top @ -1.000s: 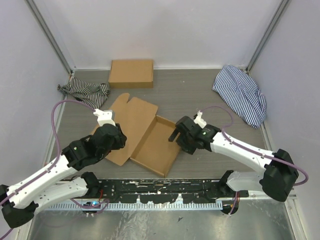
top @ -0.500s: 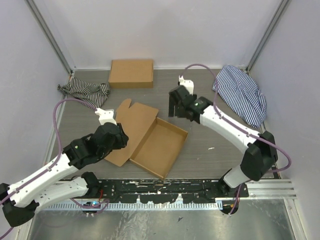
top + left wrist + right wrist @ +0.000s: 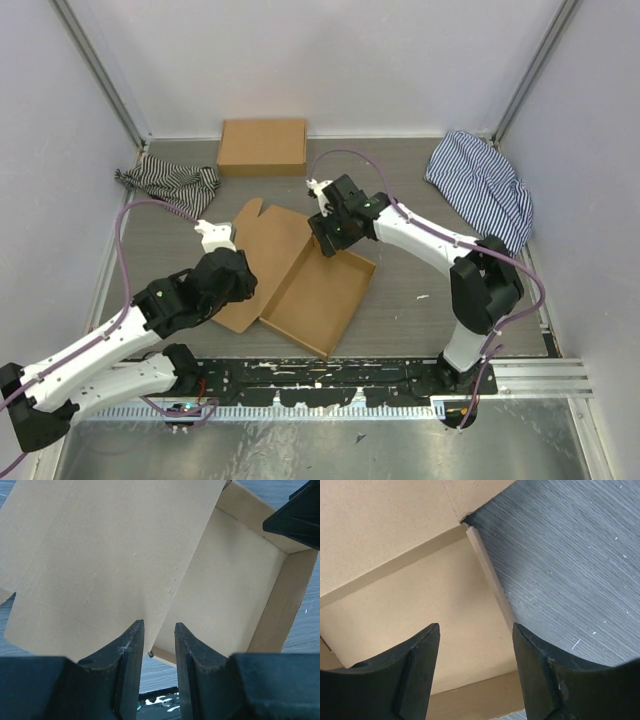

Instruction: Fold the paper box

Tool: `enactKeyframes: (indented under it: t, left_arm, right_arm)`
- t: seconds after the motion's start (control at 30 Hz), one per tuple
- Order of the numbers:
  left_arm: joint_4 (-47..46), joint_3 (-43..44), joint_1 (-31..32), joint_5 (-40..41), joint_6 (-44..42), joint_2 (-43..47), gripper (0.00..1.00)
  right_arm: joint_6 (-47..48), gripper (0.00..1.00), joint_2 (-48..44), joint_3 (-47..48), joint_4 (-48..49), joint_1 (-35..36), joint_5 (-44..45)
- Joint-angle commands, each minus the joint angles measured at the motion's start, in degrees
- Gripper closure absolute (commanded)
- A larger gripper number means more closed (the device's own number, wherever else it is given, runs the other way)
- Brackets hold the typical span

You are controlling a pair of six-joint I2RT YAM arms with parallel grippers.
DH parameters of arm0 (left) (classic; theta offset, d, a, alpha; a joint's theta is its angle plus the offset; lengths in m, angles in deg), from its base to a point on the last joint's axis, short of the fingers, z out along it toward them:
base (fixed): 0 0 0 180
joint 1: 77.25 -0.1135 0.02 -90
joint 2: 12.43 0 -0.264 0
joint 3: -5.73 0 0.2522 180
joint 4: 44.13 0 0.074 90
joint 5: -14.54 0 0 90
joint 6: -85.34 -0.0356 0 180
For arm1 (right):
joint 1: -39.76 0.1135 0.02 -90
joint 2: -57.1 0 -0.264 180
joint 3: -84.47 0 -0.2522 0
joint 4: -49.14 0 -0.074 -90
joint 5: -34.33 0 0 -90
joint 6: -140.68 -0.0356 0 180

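The paper box (image 3: 322, 290) lies mid-table as a shallow brown tray with its lid flap (image 3: 262, 252) spread flat to the left. My left gripper (image 3: 238, 278) hovers over the lid's near edge. In the left wrist view its fingers (image 3: 131, 652) stand a narrow gap apart with nothing between them, above the lid (image 3: 110, 555) and tray floor (image 3: 235, 580). My right gripper (image 3: 326, 236) is over the tray's far left corner. In the right wrist view it (image 3: 475, 631) is wide open and empty above the tray floor (image 3: 410, 615), where the hinge meets the far wall.
A second closed brown cardboard box (image 3: 263, 147) sits at the back wall. A dark striped cloth (image 3: 170, 183) lies at the back left and a blue striped cloth (image 3: 482, 188) at the back right. White walls enclose the table.
My right arm swung from the tray's right side away to the far side, then left onto the tray's far left corner. My left arm has barely moved.
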Motion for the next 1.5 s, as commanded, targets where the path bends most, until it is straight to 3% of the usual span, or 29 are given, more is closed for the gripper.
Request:
enactKeyframes:
  t: [0.0,0.17,0.3,0.4,0.53,0.7,0.87,0.97,1.07,1.13,1.27,1.4,1.43,1.47]
  left_arm:
    - [-2.1,-0.3,0.2,-0.9,-0.2,-1.6,0.62]
    - [-2.0,0.0,0.2,-1.2,-0.7,-2.6,0.63]
    - [-1.9,-0.1,0.2,-0.7,-0.7,-2.1,0.63]
    - [-1.7,-0.1,0.2,-0.3,-0.7,-1.9,0.63]
    - [-2.0,-0.3,0.2,0.2,-0.5,-2.0,0.62]
    - [-3.1,-0.8,0.2,2.0,0.6,-3.8,0.61]
    - [-3.9,1.7,-0.7,2.9,0.1,-7.5,0.61]
    - [-3.8,4.7,-3.6,-0.6,-1.1,-11.8,0.60]
    - [-5.0,6.7,-10.6,-8.6,-1.4,-16.8,0.61]
    - [-7.5,6.6,-14.5,-12.5,-1.3,-18.3,0.62]
    - [-10.1,6.0,-21.6,-18.4,-1.1,-19.4,0.59]
    - [-10.0,5.2,-28.7,-23.2,-2.5,-19.1,0.57]
    - [-9.4,5.1,-30.5,-23.0,-3.3,-18.7,0.56]
    - [-9.2,5.1,-31.9,-22.9,-4.1,-18.5,0.55]
  right_arm:
    - [2.0,0.37,1.8,0.4,2.3,-0.4,2.1]
    - [0.9,0.43,6.8,0.5,2.8,-0.4,6.0]
    - [0.4,0.49,8.8,0.1,4.6,-0.4,3.3]
    - [-2.6,0.73,9.9,0.8,4.2,-0.4,3.8]
    - [-10.9,0.98,7.4,-1.5,4.1,-0.5,8.0]
    - [-21.2,0.99,0.4,-10.6,5.9,0.0,9.7]
    - [-25.9,0.99,-7.1,-17.0,2.9,4.9,18.9]
    - [-28.5,0.99,-12.0,-19.7,2.0,6.7,18.7]
    - [-34.6,0.98,-16.1,-21.2,0.2,7.6,18.3]
    - [-39.1,0.91,-17.8,-23.1,1.0,8.3,16.6]
    - [-44.9,0.54,-19.9,-24.7,1.5,9.8,17.5]
    - [-46.3,0.30,-23.0,-23.9,-0.3,10.0,18.5]
    - [-46.1,0.12,-23.8,-23.2,-1.2,9.9,20.2]
    - [-45.6,0.02,-24.4,-22.1,-2.3,9.5,21.4]
